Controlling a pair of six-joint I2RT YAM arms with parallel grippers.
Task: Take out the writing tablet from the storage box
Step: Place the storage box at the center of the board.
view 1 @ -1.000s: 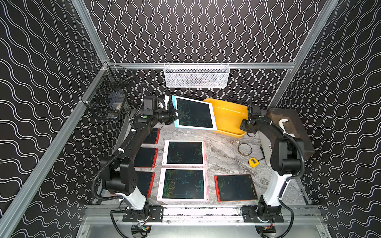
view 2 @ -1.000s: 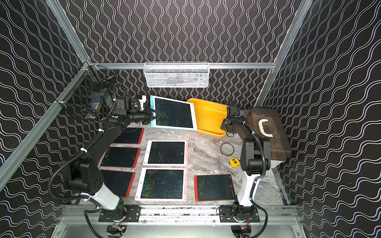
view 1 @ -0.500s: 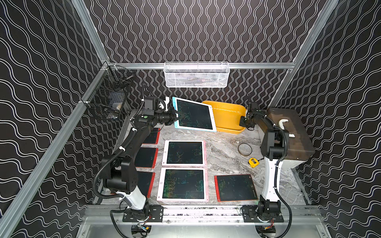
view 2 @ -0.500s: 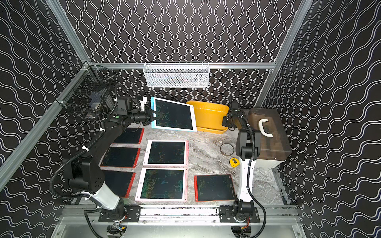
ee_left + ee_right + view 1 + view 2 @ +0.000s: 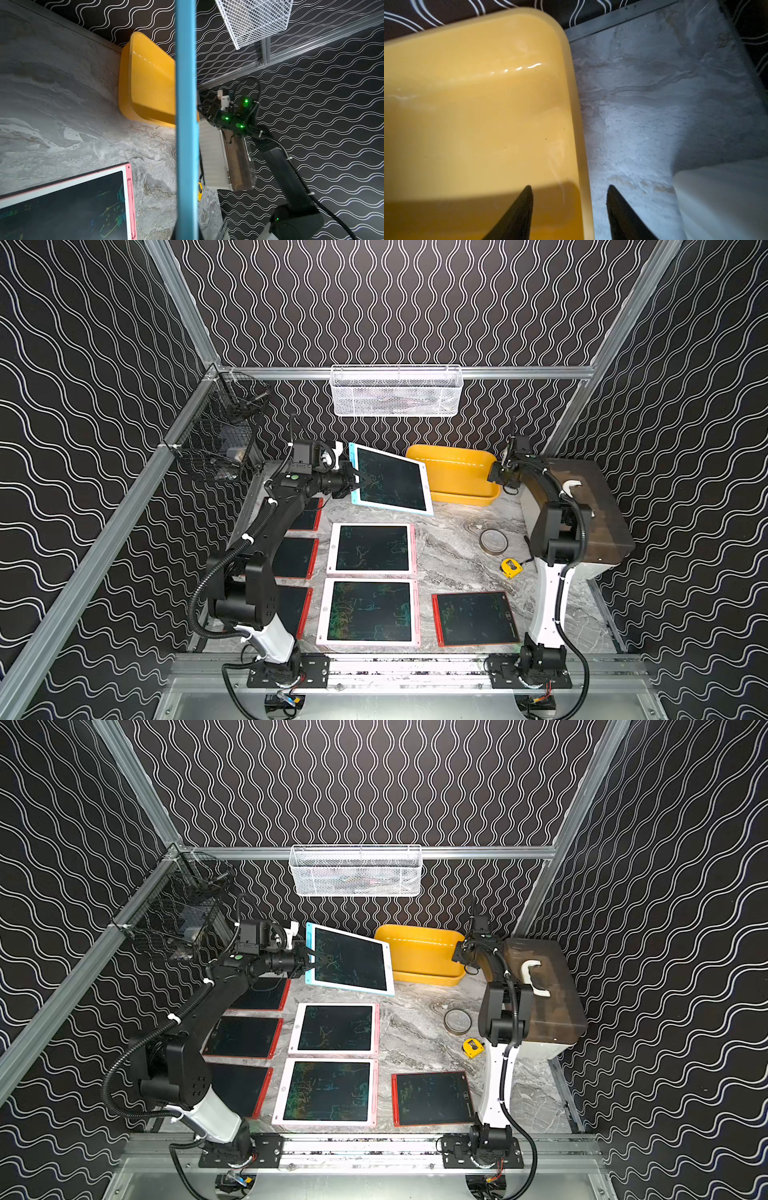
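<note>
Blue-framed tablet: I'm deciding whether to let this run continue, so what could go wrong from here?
The left gripper pinches the writing tablet by one edge only, tilted in the air; it could swivel or slip onto the pink tablet near it. The open right gripper straddles the storage box rim and might snag it when pulling away.

top views: high front, whole table (image 5: pixel 457 524) | left wrist: side-on | right wrist: close over storage box (image 5: pixel 477 114), seen everywhere

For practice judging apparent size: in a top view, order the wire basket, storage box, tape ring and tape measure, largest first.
1-2. wire basket, then storage box: unsure, since the basket hangs nearer the camera and the writing tablet hides the box's end.
3. tape ring
4. tape measure
</note>
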